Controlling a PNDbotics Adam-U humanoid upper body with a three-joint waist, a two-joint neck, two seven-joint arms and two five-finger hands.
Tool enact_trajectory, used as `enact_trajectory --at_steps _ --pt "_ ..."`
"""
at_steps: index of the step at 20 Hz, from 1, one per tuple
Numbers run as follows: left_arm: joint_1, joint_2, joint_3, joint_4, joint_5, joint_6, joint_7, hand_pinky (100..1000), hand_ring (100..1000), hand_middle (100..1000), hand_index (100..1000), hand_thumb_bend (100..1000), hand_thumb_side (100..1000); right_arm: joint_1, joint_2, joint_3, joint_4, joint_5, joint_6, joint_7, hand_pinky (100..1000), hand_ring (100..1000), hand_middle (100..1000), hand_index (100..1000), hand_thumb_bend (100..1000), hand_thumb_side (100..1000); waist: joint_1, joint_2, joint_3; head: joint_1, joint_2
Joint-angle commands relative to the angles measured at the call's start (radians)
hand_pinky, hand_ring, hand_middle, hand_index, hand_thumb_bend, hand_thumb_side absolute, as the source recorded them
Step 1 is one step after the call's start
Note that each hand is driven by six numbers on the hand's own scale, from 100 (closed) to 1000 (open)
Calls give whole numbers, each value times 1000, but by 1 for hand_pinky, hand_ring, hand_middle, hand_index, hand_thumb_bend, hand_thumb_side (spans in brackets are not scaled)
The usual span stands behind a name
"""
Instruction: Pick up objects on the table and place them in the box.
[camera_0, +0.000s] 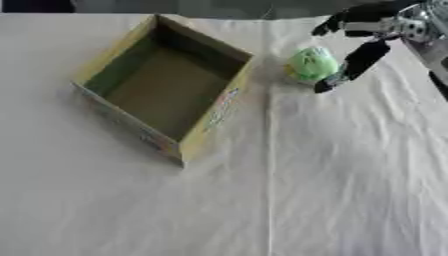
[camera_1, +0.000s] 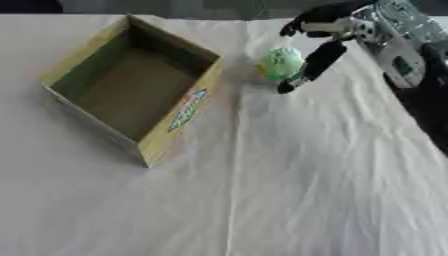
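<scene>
Reaching in from the upper right, the right hand (camera_0: 372, 42) is hanging with its fingers spread and uncurled around the green ball (camera_0: 311, 64), one long finger lying against the ball's right side, nothing gripped yet. That ball is sitting on the white-clothed counter (camera_0: 332, 175) just beside the right wall of the empty cardboard box (camera_0: 214, 112), so the grasping step looks to be in hand; next, the fingers are needing to close round it before lifting it leftward over the wall
</scene>
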Motion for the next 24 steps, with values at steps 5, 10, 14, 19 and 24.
enact_trajectory --at_steps 5,10,14,19,24 --pt "-9 13 -4 -17 3 -2 -4 304 567 680 793 100 723 -36 11 -4 69 60 1 -23 911 943 910 1000 680 666 2 -14 5 -6 -7" --pt "-10 11 -6 -17 3 -2 -7 304 567 681 793 100 722 -49 35 -6 114 85 16 -66 900 931 901 1000 658 687 2 -10 8 -7 -10" --pt "-10 11 -5 -17 3 -2 -6 304 567 681 793 100 723 -54 48 -1 147 111 18 -84 898 930 900 1000 650 685 1 -6 11 -7 -13" --pt "-11 10 -4 -17 2 -3 -6 304 567 681 793 100 723 -54 61 7 184 145 6 -87 891 924 891 1000 630 655 0 -4 13 -8 -16" --pt "-10 9 -4 -17 2 -2 -7 304 567 678 793 100 723 -52 68 7 200 161 -2 -97 880 908 857 999 545 586 -1 -2 13 -8 -16"
